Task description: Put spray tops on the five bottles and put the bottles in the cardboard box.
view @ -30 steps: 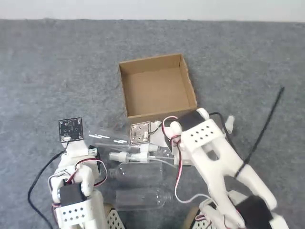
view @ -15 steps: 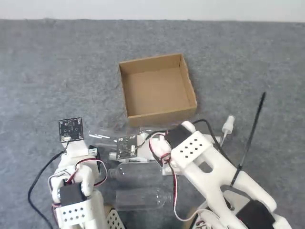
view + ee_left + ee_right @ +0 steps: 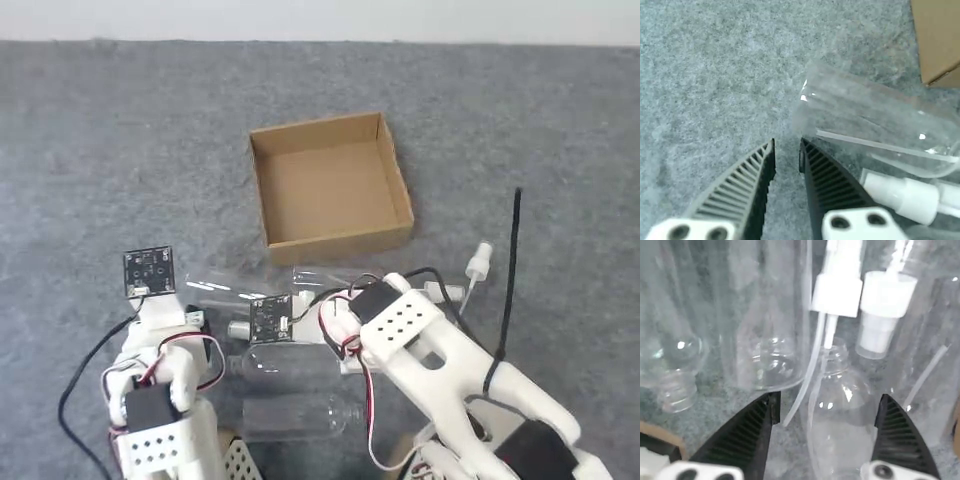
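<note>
High view gave me the cardboard box (image 3: pixel 340 243) standing open on the grey tabletop (image 3: pixel 120 150), far of both arms. Clear bottles (image 3: pixel 295 415) lay on their sides between box and arms, and one loose spray top (image 3: pixel 478 262) lay to the right. Right wrist view had the right pincer (image 3: pixel 829 402) spread wide over an open bottle neck (image 3: pixel 836 356), gripping nothing. On the left, the left pincer (image 3: pixel 786 145) was narrowed to a slit, empty, just beside a lying bottle (image 3: pixel 875 125).

A grey, felt-like carpeted surface (image 3: pixel 120 150) spreads across the scene under even light; a pale plain wall strip (image 3: pixel 320 20) borders its far edge.
</note>
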Action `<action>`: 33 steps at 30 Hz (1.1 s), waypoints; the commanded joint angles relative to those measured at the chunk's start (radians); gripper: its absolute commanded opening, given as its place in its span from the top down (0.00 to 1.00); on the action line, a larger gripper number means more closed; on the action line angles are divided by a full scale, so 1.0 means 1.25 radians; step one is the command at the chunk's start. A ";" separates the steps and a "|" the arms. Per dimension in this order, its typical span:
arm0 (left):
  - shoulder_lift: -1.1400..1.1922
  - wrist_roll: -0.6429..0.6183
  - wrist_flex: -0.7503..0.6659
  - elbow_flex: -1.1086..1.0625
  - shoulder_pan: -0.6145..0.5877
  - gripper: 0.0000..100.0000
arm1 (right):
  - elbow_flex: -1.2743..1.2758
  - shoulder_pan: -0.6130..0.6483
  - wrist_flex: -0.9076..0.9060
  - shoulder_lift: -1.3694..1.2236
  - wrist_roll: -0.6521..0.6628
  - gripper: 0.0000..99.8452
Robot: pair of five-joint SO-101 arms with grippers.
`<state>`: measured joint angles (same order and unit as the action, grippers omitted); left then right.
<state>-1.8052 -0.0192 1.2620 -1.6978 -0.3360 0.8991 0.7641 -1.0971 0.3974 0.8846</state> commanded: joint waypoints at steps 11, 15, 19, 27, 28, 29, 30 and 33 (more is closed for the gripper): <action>-0.011 0.002 0.000 0.010 -0.002 0.93 | -0.021 -0.104 0.063 -0.126 -0.009 0.85; -0.011 0.002 0.000 0.010 -0.002 0.93 | -0.020 -0.106 0.045 -0.064 -0.010 0.91; -0.011 0.002 0.000 0.010 -0.002 0.93 | -0.020 -0.106 -0.014 0.028 -0.028 0.91; -0.011 0.002 0.000 0.010 -0.002 0.93 | -0.020 -0.106 -0.057 0.233 -0.155 0.91; -0.011 0.002 0.000 0.010 -0.002 0.93 | -0.020 -0.106 -0.057 0.251 -0.169 0.91; -0.011 0.002 0.000 0.010 -0.002 0.93 | -0.020 -0.106 -0.057 0.267 -0.183 0.91; -0.011 0.002 0.000 0.010 -0.002 0.93 | -0.020 -0.106 -0.057 0.283 -0.195 0.91; -0.011 0.002 0.000 0.010 -0.002 0.93 | -0.020 -0.106 -0.053 0.328 -0.232 0.91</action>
<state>-1.8052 -0.0192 1.2620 -1.6978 -0.3360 0.8991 0.6460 -1.1584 0.7211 0.6437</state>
